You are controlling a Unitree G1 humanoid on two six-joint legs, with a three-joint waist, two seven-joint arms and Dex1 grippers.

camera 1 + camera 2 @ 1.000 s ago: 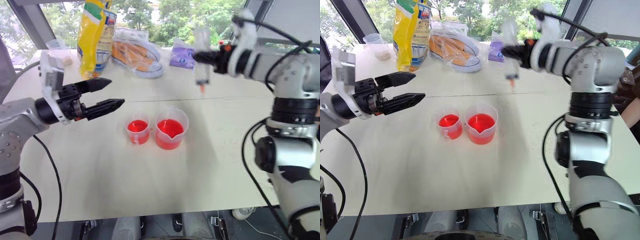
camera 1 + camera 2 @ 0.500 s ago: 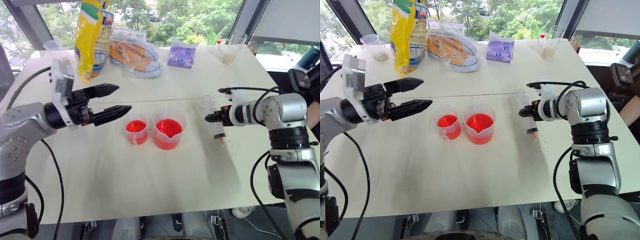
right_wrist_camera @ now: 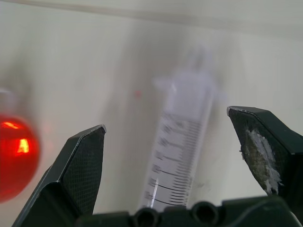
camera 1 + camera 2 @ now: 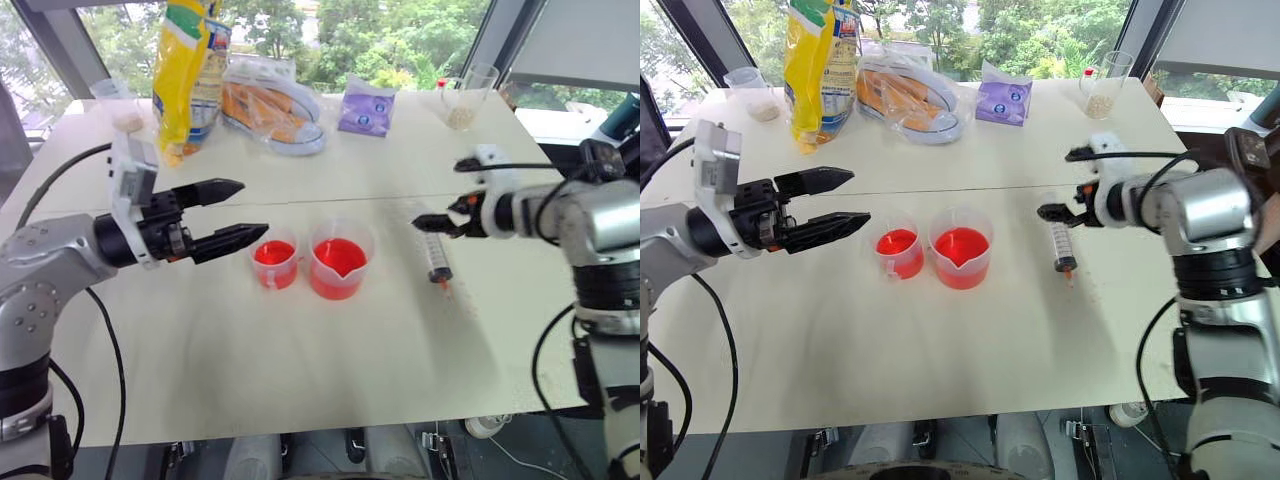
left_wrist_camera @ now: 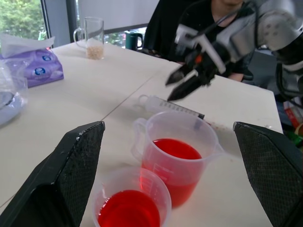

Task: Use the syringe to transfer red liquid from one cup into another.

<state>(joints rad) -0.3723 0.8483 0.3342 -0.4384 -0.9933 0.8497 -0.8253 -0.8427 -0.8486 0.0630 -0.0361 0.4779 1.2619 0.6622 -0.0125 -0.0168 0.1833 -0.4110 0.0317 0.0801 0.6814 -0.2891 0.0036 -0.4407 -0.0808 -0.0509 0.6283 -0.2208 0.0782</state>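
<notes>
The syringe [image 4: 437,262] lies flat on the table to the right of the cups, its red-orange tip [image 4: 443,285] toward the near edge. My right gripper [image 4: 432,224] is open just above its plunger end, with the barrel [image 3: 182,151] free between the spread fingers. The wide spouted cup [image 4: 340,262] and the smaller cup [image 4: 274,262] stand side by side at mid-table, both holding red liquid [image 5: 176,148]. My left gripper [image 4: 250,208] hovers open and level just left of the smaller cup, holding nothing.
Along the far side of the table are a yellow bag [image 4: 185,70], a clear bag of food [image 4: 270,105], a purple pack [image 4: 365,110], a glass mug with grains [image 4: 462,100] and a small cup with grains [image 4: 120,100]. A person in dark clothing [image 5: 199,19] sits at the right side of the table.
My right gripper came down from above the table with the syringe, set it down right of the cups and opened, letting it go. The left gripper moved only a little.
</notes>
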